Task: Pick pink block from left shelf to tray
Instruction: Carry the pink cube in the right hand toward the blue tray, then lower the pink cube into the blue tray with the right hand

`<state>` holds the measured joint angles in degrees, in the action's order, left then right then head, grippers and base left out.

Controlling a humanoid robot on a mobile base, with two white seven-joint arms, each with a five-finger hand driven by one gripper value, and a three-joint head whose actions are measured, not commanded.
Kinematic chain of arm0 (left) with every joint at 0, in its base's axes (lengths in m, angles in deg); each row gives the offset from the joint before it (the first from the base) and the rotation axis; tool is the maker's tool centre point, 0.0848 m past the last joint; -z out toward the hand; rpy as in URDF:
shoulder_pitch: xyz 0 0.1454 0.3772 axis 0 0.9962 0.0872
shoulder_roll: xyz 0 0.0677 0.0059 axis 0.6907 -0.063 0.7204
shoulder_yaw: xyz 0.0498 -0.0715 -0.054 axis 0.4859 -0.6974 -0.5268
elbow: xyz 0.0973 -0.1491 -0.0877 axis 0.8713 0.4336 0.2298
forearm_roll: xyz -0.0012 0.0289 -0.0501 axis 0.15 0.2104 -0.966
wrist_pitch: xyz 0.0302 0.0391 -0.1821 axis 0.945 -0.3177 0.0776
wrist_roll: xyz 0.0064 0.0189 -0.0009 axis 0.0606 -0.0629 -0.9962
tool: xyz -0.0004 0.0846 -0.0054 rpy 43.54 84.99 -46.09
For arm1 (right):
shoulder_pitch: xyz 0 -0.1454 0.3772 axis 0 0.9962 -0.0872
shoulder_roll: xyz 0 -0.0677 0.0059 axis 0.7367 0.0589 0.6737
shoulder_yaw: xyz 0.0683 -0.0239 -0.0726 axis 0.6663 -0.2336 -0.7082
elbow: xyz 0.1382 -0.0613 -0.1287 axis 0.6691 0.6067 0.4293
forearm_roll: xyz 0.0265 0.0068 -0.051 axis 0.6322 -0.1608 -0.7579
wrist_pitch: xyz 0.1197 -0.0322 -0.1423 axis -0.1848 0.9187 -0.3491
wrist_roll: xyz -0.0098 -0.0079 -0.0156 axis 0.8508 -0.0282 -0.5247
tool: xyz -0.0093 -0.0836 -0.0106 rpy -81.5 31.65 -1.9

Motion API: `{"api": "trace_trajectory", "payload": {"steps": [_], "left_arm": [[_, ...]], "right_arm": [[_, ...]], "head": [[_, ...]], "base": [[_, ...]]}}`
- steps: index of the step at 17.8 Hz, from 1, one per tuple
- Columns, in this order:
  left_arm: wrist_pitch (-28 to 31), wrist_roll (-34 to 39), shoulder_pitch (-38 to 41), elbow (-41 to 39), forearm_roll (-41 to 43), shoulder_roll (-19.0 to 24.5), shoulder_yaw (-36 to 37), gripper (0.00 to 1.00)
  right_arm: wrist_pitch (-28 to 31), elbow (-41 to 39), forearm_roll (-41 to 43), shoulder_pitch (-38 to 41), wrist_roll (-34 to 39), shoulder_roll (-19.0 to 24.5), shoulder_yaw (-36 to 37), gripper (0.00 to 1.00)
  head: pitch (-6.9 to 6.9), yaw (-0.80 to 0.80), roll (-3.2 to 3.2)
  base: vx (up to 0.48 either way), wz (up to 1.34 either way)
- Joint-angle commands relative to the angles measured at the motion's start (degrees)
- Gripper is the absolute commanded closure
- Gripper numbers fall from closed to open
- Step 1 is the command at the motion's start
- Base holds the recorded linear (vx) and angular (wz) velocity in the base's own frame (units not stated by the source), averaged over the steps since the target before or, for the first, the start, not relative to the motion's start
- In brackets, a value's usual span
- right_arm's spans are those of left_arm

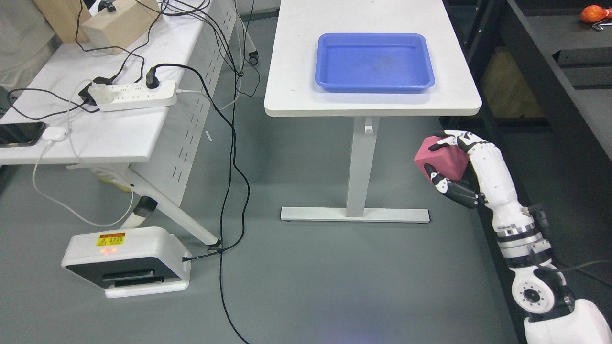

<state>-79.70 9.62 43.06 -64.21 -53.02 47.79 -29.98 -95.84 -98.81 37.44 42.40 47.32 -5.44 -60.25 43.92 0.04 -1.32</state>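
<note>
Near the right edge, well above the floor: right hand [461,165], white with black finger joints, arm coming in from the lower right corner.
Fingers: curled around the pink block [441,158], thumb under its lower corner, other fingers [454,141] hooked over its top edge.
Block: held in the air, tilted, below and just left of the near right corner of the white table [296,62]; clear of the tabletop and of the tray.
Tray: blue tray [330,62], shallow, lying flat midway across that table, close to its near edge, nothing in it.
Table: white top with rounded corners, single white post, flat foot bar on the floor.
Floor: grey floor [306,267], smooth, crossed by a black cable [233,157] hanging from the left desk.
Left side: second white desk [119,134] carrying a power strip [136,95] with plugs, a dark phone [19,133], a small white case and a wooden box [119,24].
Below that desk: white and black device [126,260] on the floor with a yellow warning label.
Right side: dark shelving [550,57], an orange thing [594,13] on its top level.
</note>
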Motion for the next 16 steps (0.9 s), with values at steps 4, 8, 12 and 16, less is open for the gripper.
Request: {"api": "trace_trajectory", "payload": {"steps": [4, 8, 12, 16], "left_arm": [[0.1, 0.0, 0.0, -1.0, 0.0, 1.0, 0.0, 0.00], [0.2, 0.0, 0.0, -1.0, 0.0, 1.0, 0.0, 0.00], [0.1, 0.0, 0.0, -1.0, 0.0, 1.0, 0.0, 0.00], [0.2, 0.0, 0.0, -1.0, 0.0, 1.0, 0.0, 0.00]], "right_arm": [[0.3, -0.1, -8.0, -1.6, 0.0, -1.1, -0.4, 0.93], [0.2, -0.1, -8.0, -1.9, 0.0, -0.9, -1.8, 0.93], [0.2, -0.1, -8.6, -1.9, 0.1, -0.9, -3.2, 0.93], [0.2, -0.1, -10.2, -1.9, 0.1, -0.4, -3.4, 0.93]], "head": [[0.00, 0.00, 0.00], [0.00, 0.00, 0.00], [0.00, 0.00, 0.00], [0.00, 0.00, 0.00]], "base": [[0.306, -0.01], [0.301, 0.02], [0.281, 0.07], [0.258, 0.02]]}}
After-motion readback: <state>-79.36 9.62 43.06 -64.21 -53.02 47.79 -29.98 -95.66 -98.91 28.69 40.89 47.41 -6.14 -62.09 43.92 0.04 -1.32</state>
